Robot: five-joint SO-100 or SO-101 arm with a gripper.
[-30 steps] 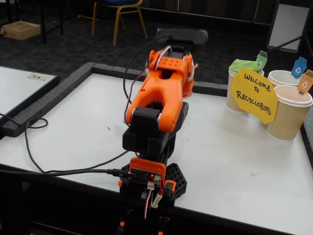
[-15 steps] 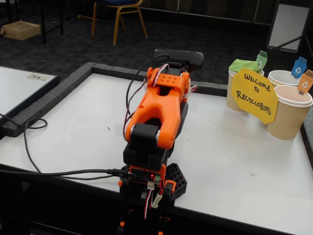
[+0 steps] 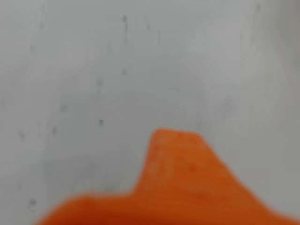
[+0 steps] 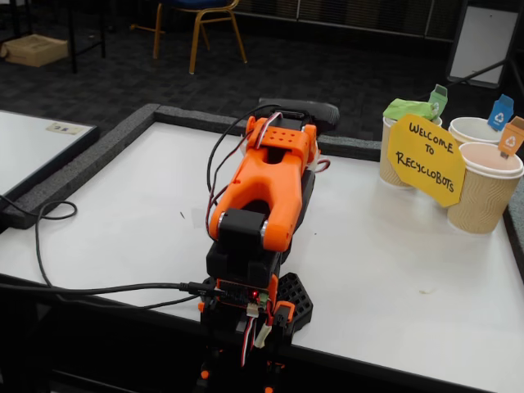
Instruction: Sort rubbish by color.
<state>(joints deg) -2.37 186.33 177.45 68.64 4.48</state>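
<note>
The arm (image 4: 266, 192) had been lowered toward the desk (image 4: 393, 270); nothing was seen beneath the hand (image 3: 178, 187), whose state could not be told.

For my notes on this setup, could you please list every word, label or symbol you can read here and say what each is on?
"WELCOME TO RECYCLOBOTS": handwritten on the yellow sign leaning against the paper cups, fixed view.
Recycling symbols, no words: on the green tag, blue tag and orange tag on the cups.
Card on the neighbouring table: too small to read.
Wrist view: blurred, no text.
</note>
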